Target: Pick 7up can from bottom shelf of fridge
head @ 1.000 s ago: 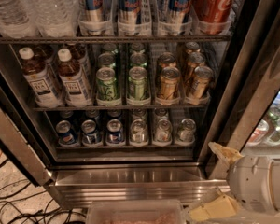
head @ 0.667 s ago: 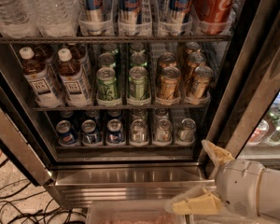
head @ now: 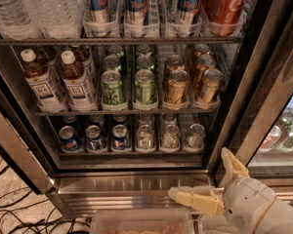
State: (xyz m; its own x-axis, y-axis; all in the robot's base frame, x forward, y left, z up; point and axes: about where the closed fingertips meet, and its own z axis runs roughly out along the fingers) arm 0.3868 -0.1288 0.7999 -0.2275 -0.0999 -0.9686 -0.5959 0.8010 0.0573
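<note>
The fridge (head: 244, 82) stands open in front of me. Its bottom shelf (head: 132, 152) holds a row of cans. Three blue-and-red cans (head: 94, 138) are on the left and two pale silvery cans (head: 157, 136) are in the middle. The rightmost can (head: 195, 135) has a silver top and a darker greenish body and looks like the 7up can. My gripper (head: 200, 173) is open and empty at the lower right. It is in front of the steel ledge, below and slightly right of that can, with one cream finger pointing left and one pointing up.
The middle rack holds tea bottles (head: 44, 84) and green and gold cans (head: 144, 87). The top rack has water bottles, tall blue cans and a red cola can (head: 224, 4). The door frame (head: 278, 96) stands to the right. Cables (head: 14, 213) lie on the floor at the left. A clear bin (head: 141, 222) is below.
My gripper has moved left and slightly up from the lower right corner, closer to the fridge's front ledge. The cans have not moved.
</note>
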